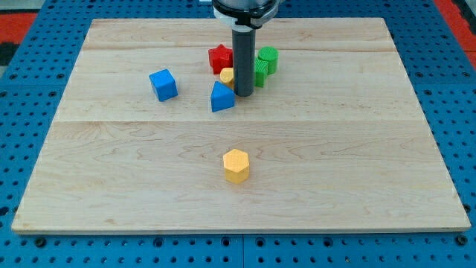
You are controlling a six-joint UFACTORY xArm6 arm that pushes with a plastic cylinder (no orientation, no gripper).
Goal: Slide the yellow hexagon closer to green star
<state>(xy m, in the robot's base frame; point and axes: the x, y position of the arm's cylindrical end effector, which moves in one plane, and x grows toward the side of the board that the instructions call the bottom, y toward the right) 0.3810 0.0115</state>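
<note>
The yellow hexagon lies alone on the wooden board, below the middle. The green star sits near the view's top, partly hidden behind my rod. My tip rests on the board in the cluster near the top, just right of the blue triangular block and just left of the green star. The tip is well above the yellow hexagon in the view and apart from it.
A red star, a small yellow block and a green cylinder crowd around the rod. A blue cube stands to the left. The board's edge meets a blue perforated base.
</note>
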